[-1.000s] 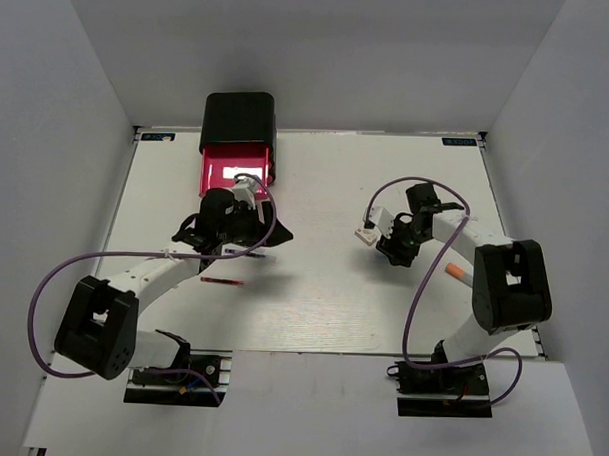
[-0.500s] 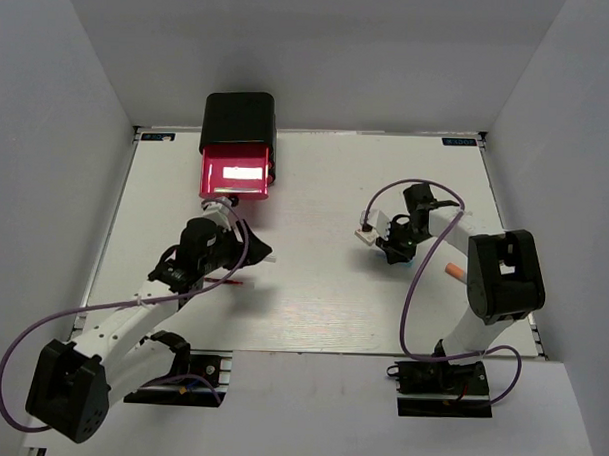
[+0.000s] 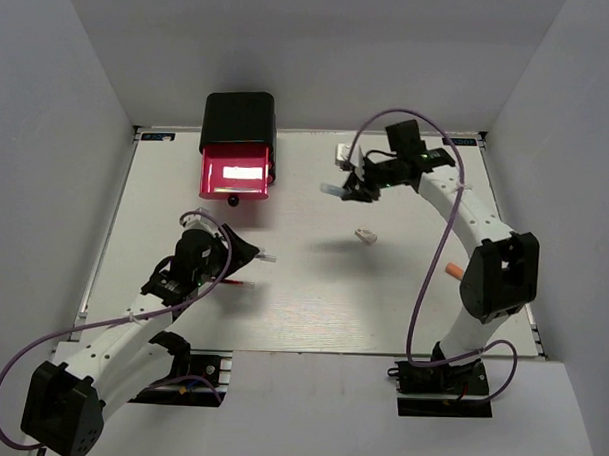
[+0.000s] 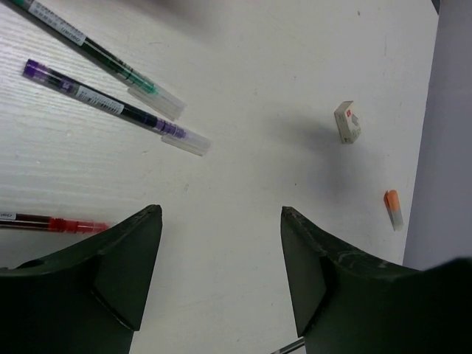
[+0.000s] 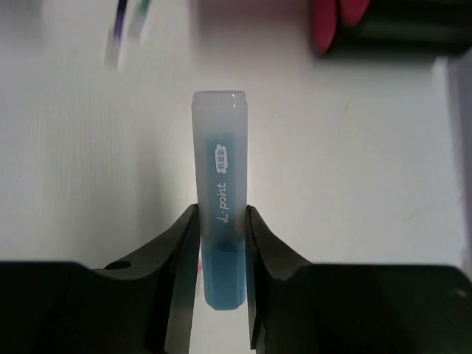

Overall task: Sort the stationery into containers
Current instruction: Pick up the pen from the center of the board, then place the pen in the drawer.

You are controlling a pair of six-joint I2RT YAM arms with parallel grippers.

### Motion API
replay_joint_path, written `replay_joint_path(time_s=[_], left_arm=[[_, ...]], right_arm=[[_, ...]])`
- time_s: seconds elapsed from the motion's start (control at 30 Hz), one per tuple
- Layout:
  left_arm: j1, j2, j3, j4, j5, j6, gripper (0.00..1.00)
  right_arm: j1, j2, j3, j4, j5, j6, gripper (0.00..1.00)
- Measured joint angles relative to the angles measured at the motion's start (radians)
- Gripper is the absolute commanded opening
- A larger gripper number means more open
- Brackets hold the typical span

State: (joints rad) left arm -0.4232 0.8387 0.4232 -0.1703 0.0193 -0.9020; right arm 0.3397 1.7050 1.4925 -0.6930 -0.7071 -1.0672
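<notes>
Right claw [image 3: 346, 185] had swung up off the worktop [image 3: 312, 298] to the right of the open drawer [image 3: 234, 171], clamped on the light-blue highlighter [image 5: 219, 147] near its tail. Left claw [image 4: 219, 215] had backed off nearside of the drawer, jaws apart, empty. Risk: the long overhang could pivot in the pinch, clip the drawer's rim and drop outside.

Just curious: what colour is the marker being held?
The marker is light blue; clearest in right wrist view.

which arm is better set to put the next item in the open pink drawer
Right. The right tool grips the blue highlighter right of the open drawer; the left tool is open and empty over the pens.
</notes>
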Motion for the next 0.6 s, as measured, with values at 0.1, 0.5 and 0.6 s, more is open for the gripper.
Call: replay_joint_path(time_s=[0.1, 0.5, 0.6], left_arm=[[0.000, -0.004, -0.006, -0.025, -0.013, -0.022, 0.75], [0.000, -0.159, -0.021, -0.144, -0.062, -0.073, 0.75], [0.000, -0.169, -0.023, -0.165, -0.065, -0.080, 0.75]], right_arm=[[0.097, 0.071, 0.136, 0.100, -0.065, 0.101, 0.00], [0.354, 0.455, 0.394, 0.734, -0.045, 0.592, 0.00], [0.375, 0.515, 0.446, 0.821, -0.013, 0.638, 0.00]])
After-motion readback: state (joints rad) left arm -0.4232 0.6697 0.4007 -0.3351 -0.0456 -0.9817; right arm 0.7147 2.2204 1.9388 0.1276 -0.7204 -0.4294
